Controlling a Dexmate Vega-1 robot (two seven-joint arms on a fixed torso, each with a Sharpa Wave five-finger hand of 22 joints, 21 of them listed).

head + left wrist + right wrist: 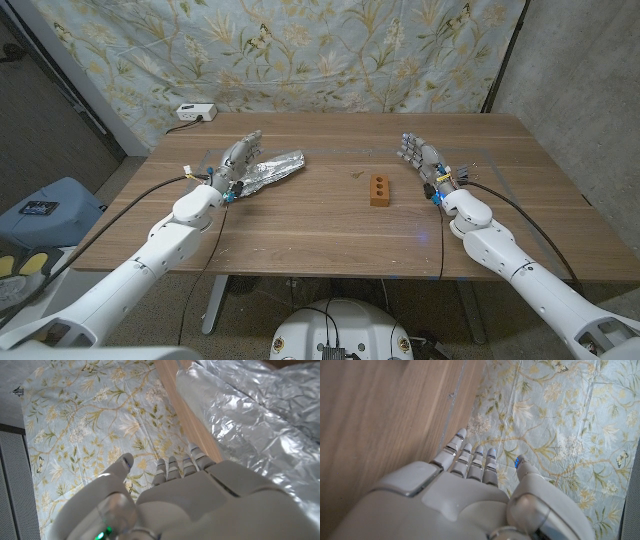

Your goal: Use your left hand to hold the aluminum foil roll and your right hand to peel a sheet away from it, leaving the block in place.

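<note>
The aluminum foil roll (268,169) lies crumpled at the table's left rear, slanting from near left to far right. My left hand (238,159) stands beside its near left end with fingers straight and apart, holding nothing; whether it touches the foil I cannot tell. In the left wrist view the foil (260,420) shines close beside the left hand (200,495). A small brown block (380,189) with holes sits at the table's middle. My right hand (420,159) stands to the block's right, fingers extended, holding nothing, and it appears over bare wood in the right wrist view (465,490).
The wooden table (320,240) has bare wood between the foil and the block and along its front. A floral cloth (300,50) hangs behind it. A white power strip (195,112) lies at the table's far left corner. A blue bin (45,210) stands at the left.
</note>
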